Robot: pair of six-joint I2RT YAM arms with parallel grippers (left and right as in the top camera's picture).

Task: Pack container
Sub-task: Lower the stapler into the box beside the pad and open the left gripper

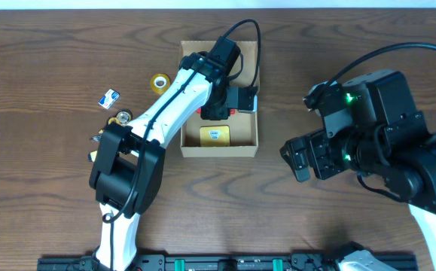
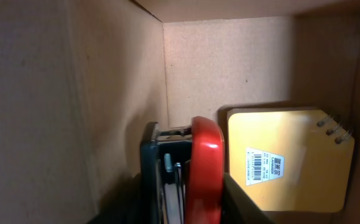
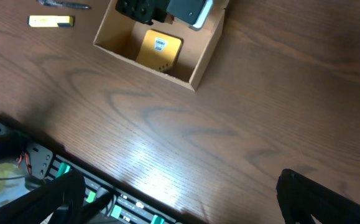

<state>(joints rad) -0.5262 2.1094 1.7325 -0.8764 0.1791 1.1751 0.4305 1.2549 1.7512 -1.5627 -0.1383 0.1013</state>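
Observation:
The container, a tan cardboard box [image 1: 219, 152], stands open at the table's middle back. My left gripper [image 1: 219, 111] reaches down into it and is shut on a red and black stapler [image 2: 204, 168], held between its dark fingers [image 2: 186, 208] close to the box's floor and wall [image 2: 242, 62]. A yellow spiral pad [image 2: 285, 155] with a barcode label lies in the box beside the stapler; it also shows in the overhead view [image 1: 215, 135] and the right wrist view [image 3: 158, 50]. My right gripper [image 1: 299, 158] is open and empty, above bare table right of the box [image 3: 198, 59].
Left of the box lie a yellow tape roll [image 1: 159, 81], a small blue and white item [image 1: 110, 98], a yellow and black round item [image 1: 122, 118] and a small yellow bar [image 3: 51, 21]. A black rail with green lights [image 1: 225, 263] runs along the front edge.

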